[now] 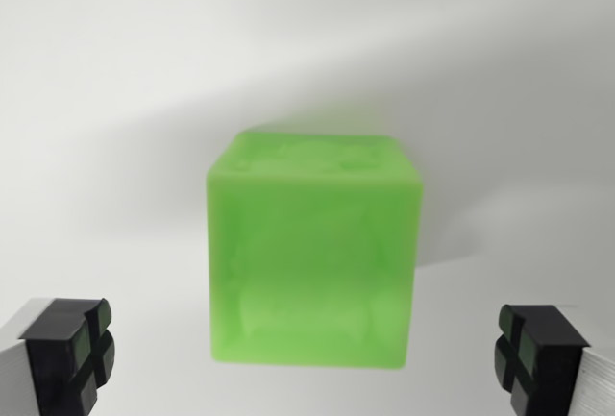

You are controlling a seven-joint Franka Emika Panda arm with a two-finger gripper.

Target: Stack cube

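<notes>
Gripper [307,358] hangs wide open, its two fingers at seven and five o'clock, flanking but not touching the cube [314,253] at centre on the table [115,99]. Nothing looks done: the grasp, lift and stacking all remain. One cube shows; no second is visible.

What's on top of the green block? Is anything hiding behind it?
Nothing sits on the green cube; its top face is bare. It rests on a plain white surface. Around it only white surface and soft shadow show. The patch directly behind and under the cube is covered, so that cannot be checked.
</notes>
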